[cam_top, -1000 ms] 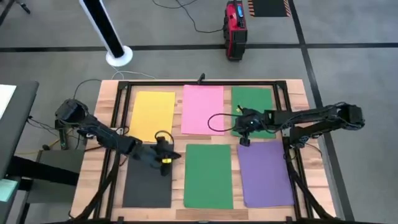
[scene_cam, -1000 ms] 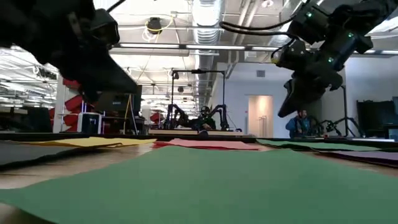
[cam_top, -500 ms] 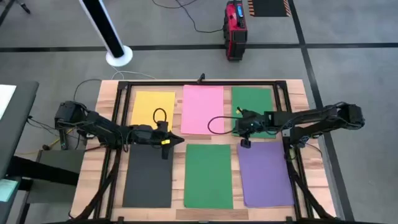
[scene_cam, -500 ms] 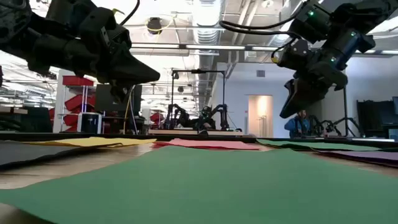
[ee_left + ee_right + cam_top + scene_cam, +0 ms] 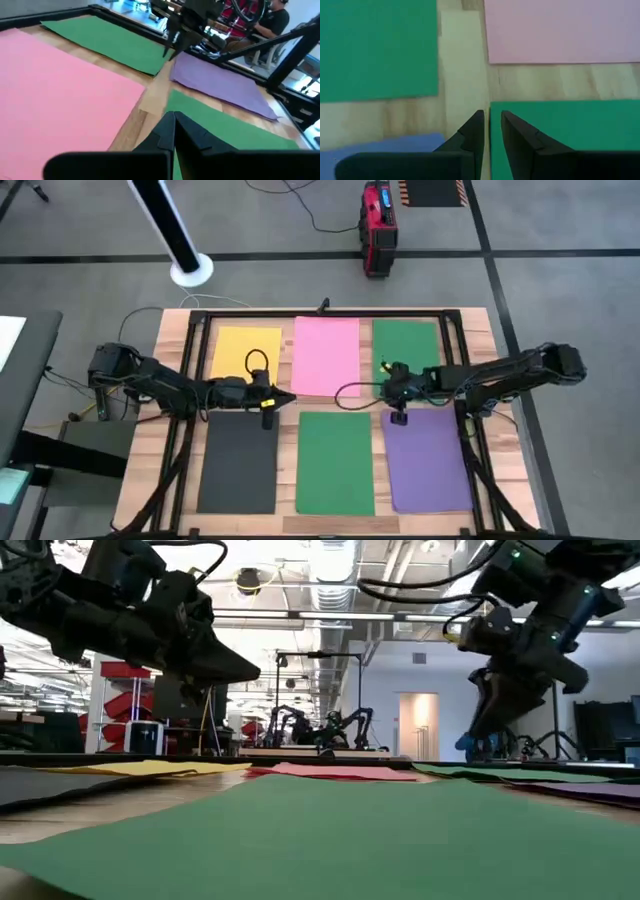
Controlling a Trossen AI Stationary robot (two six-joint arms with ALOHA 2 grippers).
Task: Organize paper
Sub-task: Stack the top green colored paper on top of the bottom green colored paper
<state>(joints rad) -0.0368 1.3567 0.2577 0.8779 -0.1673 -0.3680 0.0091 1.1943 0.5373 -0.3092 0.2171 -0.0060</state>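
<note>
Six sheets of paper lie flat on the wooden table: yellow [image 5: 245, 352], pink [image 5: 327, 356] and green [image 5: 405, 348] in the far row, black [image 5: 238, 462], green [image 5: 335, 463] and purple [image 5: 427, 459] in the near row. My left gripper [image 5: 288, 398] is shut and lies about level above the wood between the pink and the near green sheet [image 5: 235, 132], pointing toward the table's right. My right gripper [image 5: 397, 418] points down over the bare strip where the far green, purple [image 5: 380, 145] and near green sheets meet. Its fingers [image 5: 470, 131] are a narrow gap apart and stand above the table.
A black metal frame [image 5: 325, 316] runs around the table top, and cables loop over the yellow sheet [image 5: 257, 363] and the pink sheet's right edge. On the floor beyond the table are a red device [image 5: 378, 228] and a white pole base [image 5: 190, 270]. A person [image 5: 270, 17] sits beyond the table.
My left gripper has risen from the black sheet's far end, gone toward the far and right edges and tipped from pointing down to about level. My right gripper has come down a little toward the near edge and tipped to a steeper, downward pointing. The sheets have stayed in place.
</note>
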